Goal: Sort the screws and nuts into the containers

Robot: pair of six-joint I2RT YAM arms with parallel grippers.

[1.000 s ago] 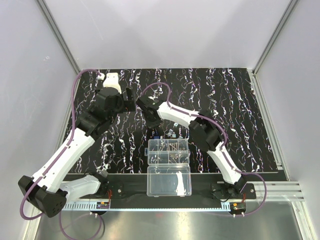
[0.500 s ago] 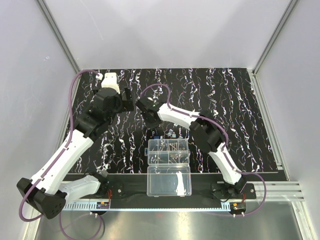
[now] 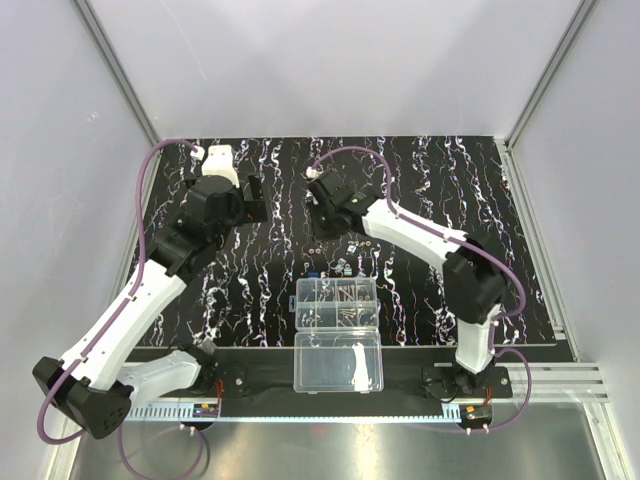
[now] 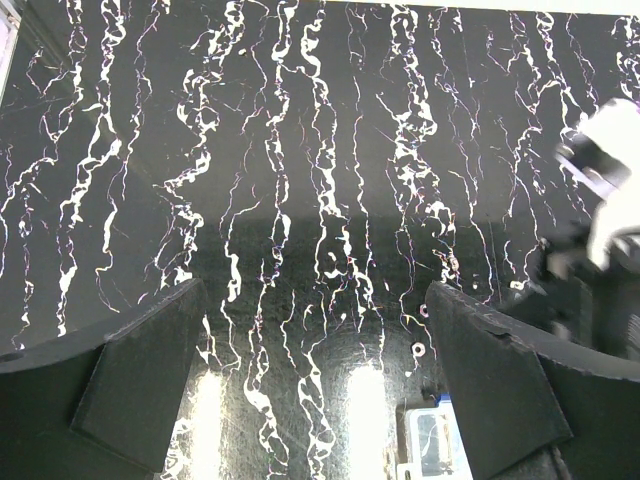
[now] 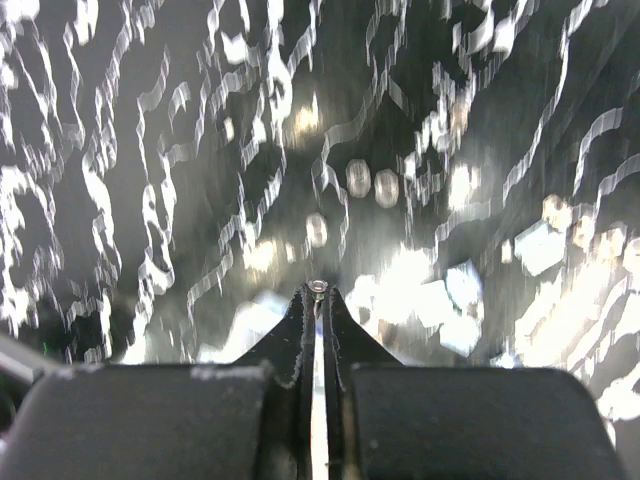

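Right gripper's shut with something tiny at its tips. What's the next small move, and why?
Probably swing the right gripper toward the organizer box. Its jaws are pinched on a small silvery piece at the very tips, and the top view shows it over the mat beyond the box. Screw or nut, I cannot tell, so confirm before picking a compartment.

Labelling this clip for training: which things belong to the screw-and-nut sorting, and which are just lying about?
Job in hand: the containers, some already holding pieces; loose screws and nuts on the mat; right pincer, shut on a tiny metal piece.
Lying about: clear lid half; small blue piece; left pincer, open, holding nothing.
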